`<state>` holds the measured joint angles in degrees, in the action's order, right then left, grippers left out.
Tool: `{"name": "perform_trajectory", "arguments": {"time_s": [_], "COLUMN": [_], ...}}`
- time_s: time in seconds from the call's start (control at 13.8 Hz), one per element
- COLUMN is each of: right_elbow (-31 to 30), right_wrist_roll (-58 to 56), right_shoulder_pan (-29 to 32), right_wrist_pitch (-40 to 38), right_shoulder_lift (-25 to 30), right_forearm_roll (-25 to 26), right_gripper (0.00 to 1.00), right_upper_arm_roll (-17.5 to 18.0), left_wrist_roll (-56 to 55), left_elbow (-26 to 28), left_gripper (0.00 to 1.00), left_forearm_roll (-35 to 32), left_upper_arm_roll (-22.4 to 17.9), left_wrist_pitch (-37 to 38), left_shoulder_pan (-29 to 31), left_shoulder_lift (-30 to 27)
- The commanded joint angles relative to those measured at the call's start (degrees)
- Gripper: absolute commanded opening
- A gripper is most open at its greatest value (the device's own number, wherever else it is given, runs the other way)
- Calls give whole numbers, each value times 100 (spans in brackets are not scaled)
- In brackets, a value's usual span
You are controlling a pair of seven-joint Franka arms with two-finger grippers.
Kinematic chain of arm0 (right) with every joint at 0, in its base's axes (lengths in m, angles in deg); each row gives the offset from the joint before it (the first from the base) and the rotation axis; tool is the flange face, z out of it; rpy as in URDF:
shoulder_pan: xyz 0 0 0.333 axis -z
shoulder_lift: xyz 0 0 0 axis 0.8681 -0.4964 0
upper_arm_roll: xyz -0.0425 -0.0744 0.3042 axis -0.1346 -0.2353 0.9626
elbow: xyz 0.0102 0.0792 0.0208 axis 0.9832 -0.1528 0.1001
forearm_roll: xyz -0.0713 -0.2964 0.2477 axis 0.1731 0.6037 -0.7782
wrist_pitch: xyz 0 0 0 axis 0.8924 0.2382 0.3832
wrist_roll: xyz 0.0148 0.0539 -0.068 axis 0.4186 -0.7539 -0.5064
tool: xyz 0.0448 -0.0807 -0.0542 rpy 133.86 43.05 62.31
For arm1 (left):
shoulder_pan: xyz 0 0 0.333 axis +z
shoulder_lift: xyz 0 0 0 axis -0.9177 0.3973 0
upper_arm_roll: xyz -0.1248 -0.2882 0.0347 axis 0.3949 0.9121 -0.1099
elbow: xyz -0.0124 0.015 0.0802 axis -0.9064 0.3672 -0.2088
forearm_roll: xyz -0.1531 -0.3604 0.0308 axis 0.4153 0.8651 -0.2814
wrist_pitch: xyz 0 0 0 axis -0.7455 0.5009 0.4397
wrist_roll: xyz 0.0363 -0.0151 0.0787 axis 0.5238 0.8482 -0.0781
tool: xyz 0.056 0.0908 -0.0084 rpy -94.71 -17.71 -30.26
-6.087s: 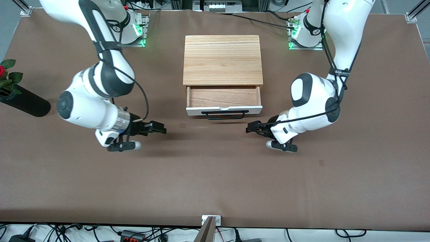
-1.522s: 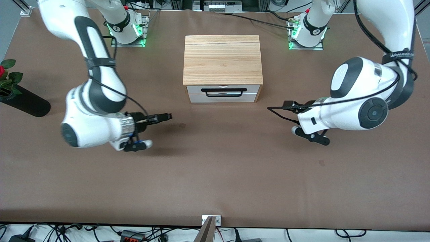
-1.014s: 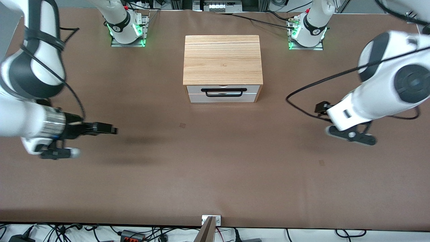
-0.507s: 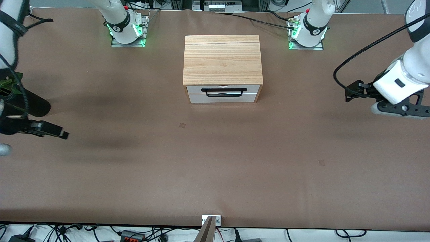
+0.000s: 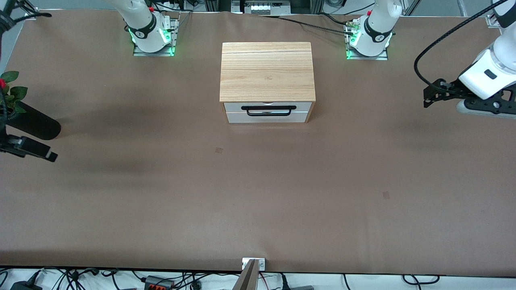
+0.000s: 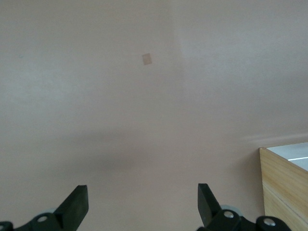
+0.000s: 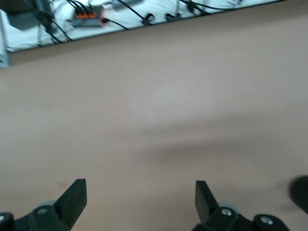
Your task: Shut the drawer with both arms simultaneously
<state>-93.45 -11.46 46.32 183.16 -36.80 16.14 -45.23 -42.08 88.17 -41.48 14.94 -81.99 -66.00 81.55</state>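
The drawer (image 5: 300, 112) is pushed flush into the light wooden box (image 5: 267, 71); only its white front panel and black bar handle (image 5: 268, 114) show. My left gripper (image 5: 428, 98) is open and empty, over the bare table toward the left arm's end, well apart from the box. In the left wrist view its fingers (image 6: 77, 204) stand wide apart around the gripper's middle (image 6: 141, 204), and a corner of the box (image 6: 286, 185) shows. My right gripper (image 5: 48, 154) is open and empty over the table at the right arm's end; it also shows in the right wrist view (image 7: 139, 197).
A black vase (image 5: 34, 125) with a red rose lies at the right arm's end, beside my right gripper; its dark edge (image 7: 301, 192) shows in the right wrist view. The brown table mat (image 5: 258, 193) spreads in front of the drawer. Cables lie past the table's front edge (image 7: 86, 21).
The drawer, open in the oldest frame, is shut. Both arms have since swung away from the box toward their own ends of the table.
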Motion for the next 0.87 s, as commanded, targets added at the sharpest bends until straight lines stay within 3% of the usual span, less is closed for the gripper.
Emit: {"name": "perform_trajectory", "arguments": {"time_s": [0.0,0.07,0.14,0.22,0.43,0.8], "right_elbow": [-1259,-1391,-1453,-1436,-1331,-1576], "right_wrist_roll": [-8,35,88,28,9,1], "right_shoulder_pan": [483,1009,1519,1802,1998,1911], "right_wrist_pitch": [128,58,-99,-118,-127,-154], "right_shoulder_lift": [1069,1157,1245,1272,1281,1579], "right_forearm_roll": [1504,1693,1703,1643,1089,851], "right_gripper": [100,100,100,100,100,100], "right_upper_arm_roll": [1426,2155,2641,2776,2647,2576], "left_wrist_roll": [128,154,198,207,207,207], "left_elbow": [-9,-9,-35,-27,17,-9], "left_gripper": [100,100,100,100,100,100], "left_forearm_roll": [-12,-20,-21,-12,-21,-21], "left_upper_arm_roll": [132,97,-25,-156,-228,-175], "left_wrist_pitch": [69,78,34,16,-106,-63], "left_shoulder_pan": [73,-40,-163,-234,-349,-296], "left_shoulder_lift": [-76,-85,-59,-32,-58,-41]}}
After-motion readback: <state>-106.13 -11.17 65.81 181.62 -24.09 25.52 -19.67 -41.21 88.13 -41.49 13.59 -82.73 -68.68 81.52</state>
